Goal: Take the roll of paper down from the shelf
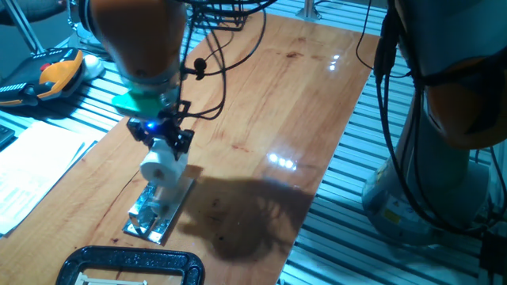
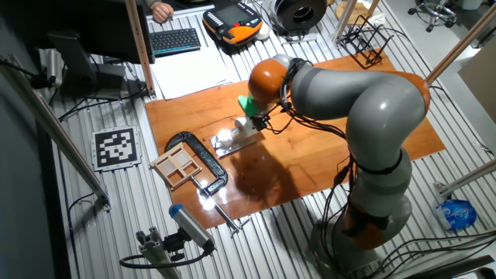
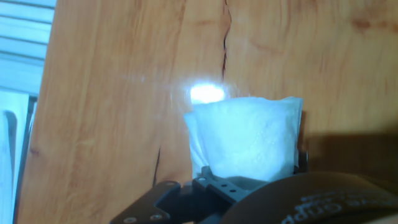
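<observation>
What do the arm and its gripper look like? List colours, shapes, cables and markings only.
The arm has thick rounded grey segments with glossy orange bands at the joints. Black cables run along it to the wrist. Below the last orange joint sits a teal-green collar, then a small black gripper with a blue light glowing on it. In the hand view, faint embossed lettering shows on the dark housing.

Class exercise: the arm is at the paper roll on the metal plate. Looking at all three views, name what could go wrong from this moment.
1. The gripper sits on the upper end of the roll of paper; the soft paper could squash or slip out.
2. The shelf looks loose on the wooden table, so it might shift.
3. The black clamp lies just past the shelf; a swing that way could hit it.
</observation>
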Controlling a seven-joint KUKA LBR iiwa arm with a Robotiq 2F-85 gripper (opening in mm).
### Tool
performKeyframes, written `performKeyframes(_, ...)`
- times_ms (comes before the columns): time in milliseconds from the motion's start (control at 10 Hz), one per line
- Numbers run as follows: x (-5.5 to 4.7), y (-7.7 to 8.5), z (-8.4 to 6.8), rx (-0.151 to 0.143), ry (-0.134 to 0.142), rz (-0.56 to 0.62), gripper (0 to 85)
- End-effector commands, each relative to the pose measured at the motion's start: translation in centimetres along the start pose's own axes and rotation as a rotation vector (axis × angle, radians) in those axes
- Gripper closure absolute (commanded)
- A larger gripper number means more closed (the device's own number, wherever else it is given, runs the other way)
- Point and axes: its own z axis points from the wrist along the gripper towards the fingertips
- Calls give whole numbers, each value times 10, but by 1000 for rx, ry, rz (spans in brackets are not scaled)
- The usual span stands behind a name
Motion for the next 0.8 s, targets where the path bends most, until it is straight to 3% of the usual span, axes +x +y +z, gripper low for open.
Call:
performKeyframes(0,-4,0,1,-2,0,-8,850)
performKeyframes(700,-45,-9,3,-19,8,-89,850)
